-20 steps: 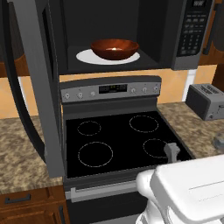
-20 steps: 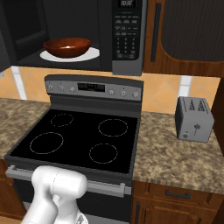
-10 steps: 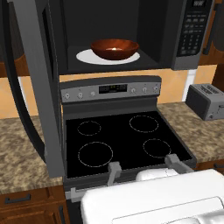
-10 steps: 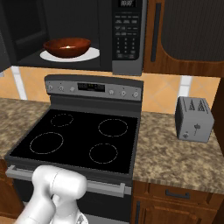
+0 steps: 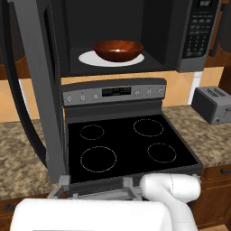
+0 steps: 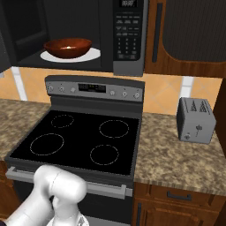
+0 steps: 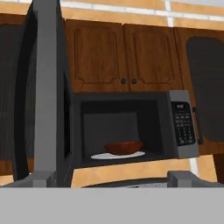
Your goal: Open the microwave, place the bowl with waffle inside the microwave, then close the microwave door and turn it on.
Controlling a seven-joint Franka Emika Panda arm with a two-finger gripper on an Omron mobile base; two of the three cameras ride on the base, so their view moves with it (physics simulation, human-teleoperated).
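The bowl (image 5: 118, 50) sits on the plate (image 5: 90, 58) inside the microwave (image 5: 135, 34), above the stove (image 5: 128, 146).

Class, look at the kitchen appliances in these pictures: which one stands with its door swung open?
The microwave: its microwave door hangs wide open, baring the bowl inside. The stove and toaster show none open.

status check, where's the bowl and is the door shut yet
Gripper open, empty. Reddish-brown glossy bowl on white plate inside dark grey microwave. Grey-framed microwave door wide open, nothing blocking it.
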